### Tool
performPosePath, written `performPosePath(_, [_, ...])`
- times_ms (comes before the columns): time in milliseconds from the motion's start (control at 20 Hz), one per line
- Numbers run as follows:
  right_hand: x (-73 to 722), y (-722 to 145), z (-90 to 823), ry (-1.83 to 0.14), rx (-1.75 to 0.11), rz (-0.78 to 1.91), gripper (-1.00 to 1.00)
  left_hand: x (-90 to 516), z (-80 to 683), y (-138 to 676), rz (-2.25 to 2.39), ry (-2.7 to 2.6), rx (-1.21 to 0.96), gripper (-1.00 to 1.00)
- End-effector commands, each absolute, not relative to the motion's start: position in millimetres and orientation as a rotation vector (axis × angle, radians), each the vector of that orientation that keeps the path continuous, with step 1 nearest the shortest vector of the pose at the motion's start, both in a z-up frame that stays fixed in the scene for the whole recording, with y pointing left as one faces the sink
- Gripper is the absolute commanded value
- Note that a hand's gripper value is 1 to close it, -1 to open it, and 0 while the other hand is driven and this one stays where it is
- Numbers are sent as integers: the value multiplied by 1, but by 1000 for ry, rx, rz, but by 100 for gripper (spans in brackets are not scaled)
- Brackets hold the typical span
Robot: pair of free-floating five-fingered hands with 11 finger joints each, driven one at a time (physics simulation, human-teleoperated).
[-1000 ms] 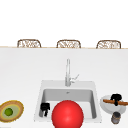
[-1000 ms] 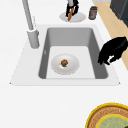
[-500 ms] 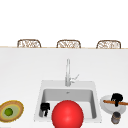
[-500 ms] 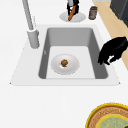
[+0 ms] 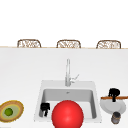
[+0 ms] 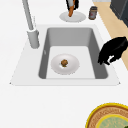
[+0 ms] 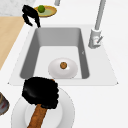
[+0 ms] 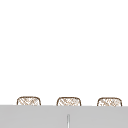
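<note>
From where I'm driving, the sink basin point(image 6: 75, 37) is mostly open, with just a white dish point(image 6: 65, 64) holding a small brown lump point(image 6: 64, 62) on the floor near the middle. The faucet point(image 6: 30, 23) stands tall on the back rim, so that side's blocked. Right of the sink it's tight: a white plate point(image 7: 65, 110), a brown stick point(image 7: 37, 116) and a jar point(image 5: 116, 117) close together. On the left counter there's a woven bowl point(image 5: 15, 110).

In the front view a red ball point(image 5: 67, 114), itself cut by the bottom edge, hides the sink's white plate point(image 6: 65, 64), and the left side view's corner crops the woven basket point(image 6: 108, 117).
</note>
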State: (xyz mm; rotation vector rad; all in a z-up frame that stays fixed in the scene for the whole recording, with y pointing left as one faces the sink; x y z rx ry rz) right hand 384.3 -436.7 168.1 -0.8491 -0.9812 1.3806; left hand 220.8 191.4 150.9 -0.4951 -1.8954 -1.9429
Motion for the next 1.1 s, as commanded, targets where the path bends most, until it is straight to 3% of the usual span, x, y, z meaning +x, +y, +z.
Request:
performPosePath(0, [384, -416, 179, -1025, -845, 1420, 100, 221, 151, 191, -1943, -1895, -495, 0])
performPosePath(1050, [386, -292, 199, -1026, -858, 1384, 100, 221, 151, 191, -1943, -1895, -495, 0])
